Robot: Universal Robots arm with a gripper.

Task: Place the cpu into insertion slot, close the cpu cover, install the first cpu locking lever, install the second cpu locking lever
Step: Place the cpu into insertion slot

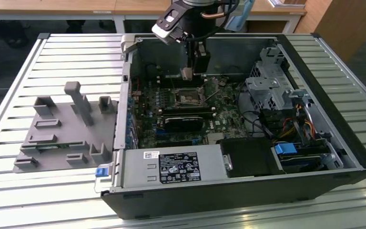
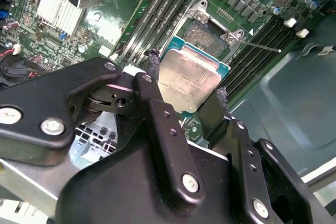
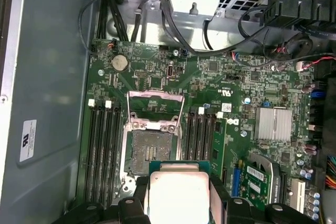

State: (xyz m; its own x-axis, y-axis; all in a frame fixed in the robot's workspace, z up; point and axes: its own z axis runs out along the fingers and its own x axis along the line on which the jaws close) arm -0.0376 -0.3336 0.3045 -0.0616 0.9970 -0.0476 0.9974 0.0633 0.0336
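Note:
My gripper (image 2: 186,80) is shut on the cpu (image 2: 193,69), a flat silver-grey square with a green edge, one black finger on each of two opposite sides. In the first wrist view the cpu (image 3: 178,195) hangs in the gripper (image 3: 178,203) just off one edge of the insertion slot (image 3: 151,153), whose contact field lies bare. The cpu cover (image 3: 156,97), a thin silvery frame, stands swung up at the slot's far side. In the exterior view the gripper (image 1: 187,74) hovers inside the case, a little above the insertion slot (image 1: 188,96).
The open black computer case (image 1: 335,143) lies on a slatted metal table (image 1: 75,52). Memory slots (image 3: 102,145) flank the socket. A drive cage (image 1: 269,86), cables (image 1: 291,126) and a power supply (image 1: 177,167) crowd the exterior view's right and front. A grey fixture (image 1: 62,129) sits on the exterior view's left.

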